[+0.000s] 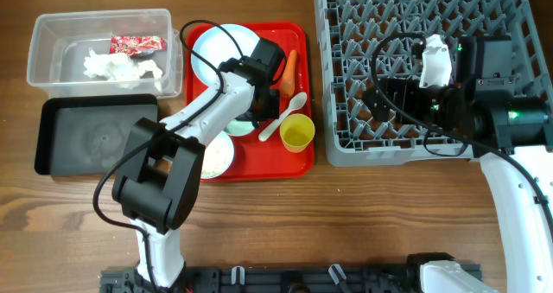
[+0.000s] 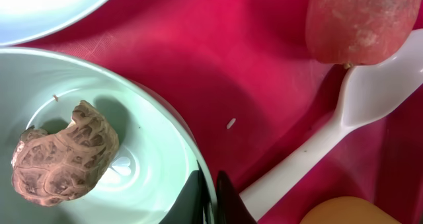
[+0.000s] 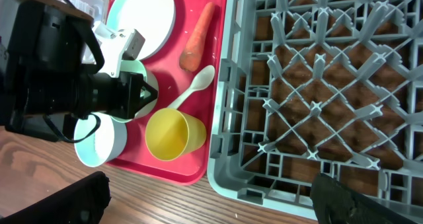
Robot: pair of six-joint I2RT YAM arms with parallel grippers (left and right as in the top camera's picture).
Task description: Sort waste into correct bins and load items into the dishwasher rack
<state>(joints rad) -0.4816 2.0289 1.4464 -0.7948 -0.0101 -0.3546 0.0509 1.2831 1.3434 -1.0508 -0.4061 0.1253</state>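
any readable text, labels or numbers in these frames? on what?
None legible.
red snack wrapper in the clear tub: print present, too small and blurred to read.
red serving tray, grey rack, yellow cup, white spoon, pale green bowl: no text visible.

We see a brown wooden counter (image 1: 346, 224) with visible grain, a clear plastic rectangular tub (image 1: 60, 42) and a matt black rectangular tray (image 1: 95, 137). The flat red serving tray (image 2: 198, 59) shows a fine texture; the pale green round bowl (image 2: 158, 158) is glossy, the small brown lump (image 2: 63, 154) deeply wrinkled, the white plastic spoon (image 2: 370, 92) smooth.
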